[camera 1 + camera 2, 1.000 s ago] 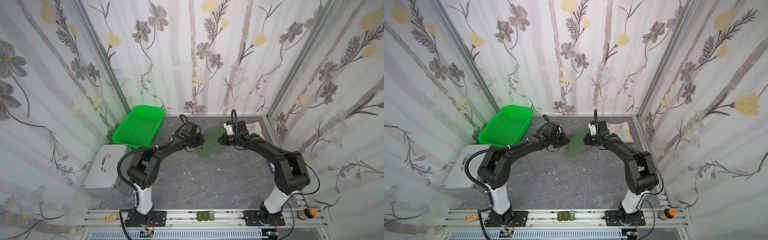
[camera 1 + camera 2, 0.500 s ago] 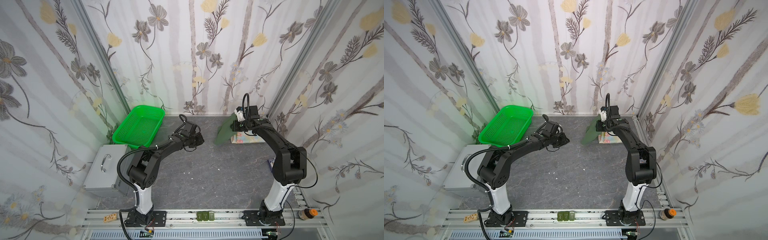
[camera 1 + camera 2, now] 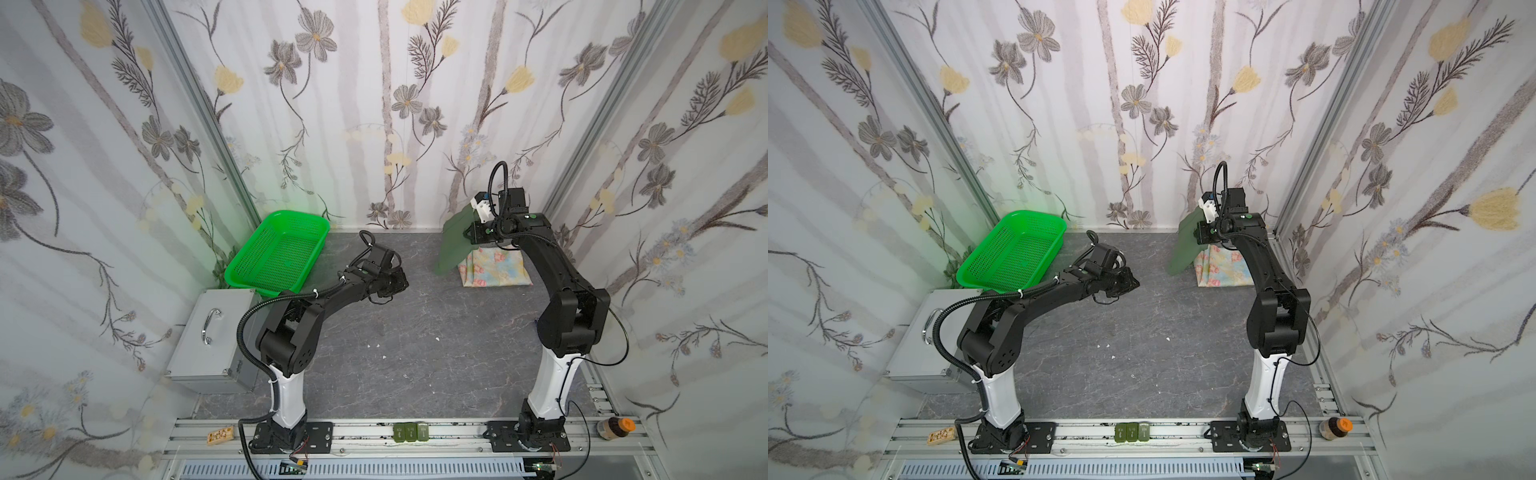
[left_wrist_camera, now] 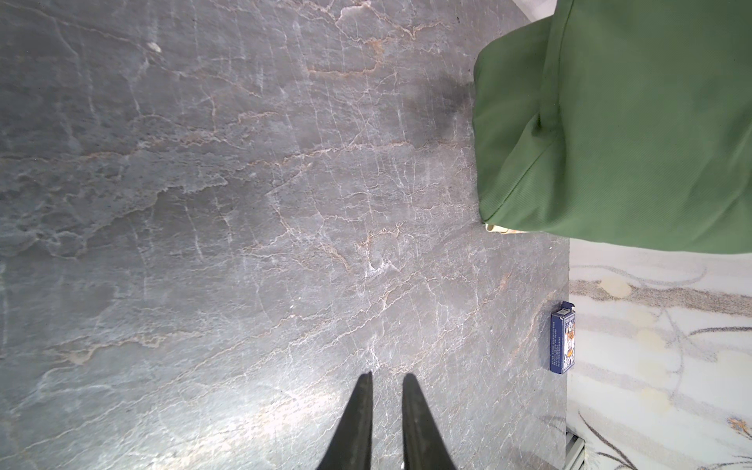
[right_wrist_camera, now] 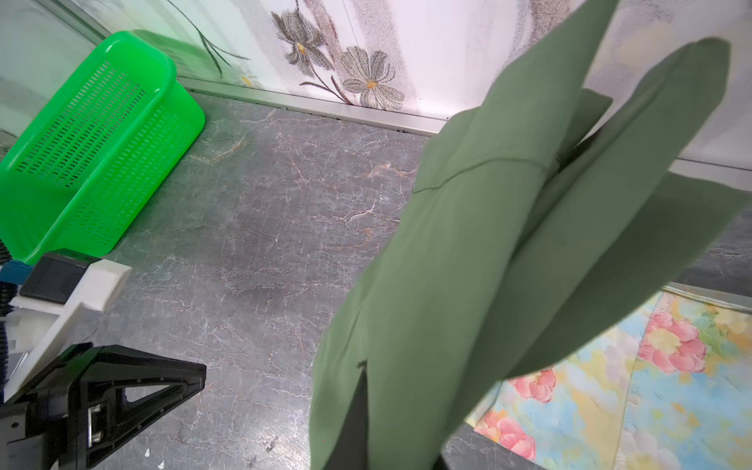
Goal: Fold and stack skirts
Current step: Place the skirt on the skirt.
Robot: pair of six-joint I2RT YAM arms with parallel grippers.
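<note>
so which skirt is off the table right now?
The dark green skirt: it hangs from the shut right gripper, while the floral skirt lies flat on the table.

The grey marbled table [image 3: 415,332] carries a flat floral skirt [image 3: 496,270] at two o'clock, close to the back wall. A green mesh basket [image 3: 276,257] sits at ten o'clock, its near edge meeting a metal case [image 3: 212,332] at nine o'clock. A small blue box [image 4: 562,344] lies at the right edge. White specks [image 3: 384,356] dot the middle.
</note>
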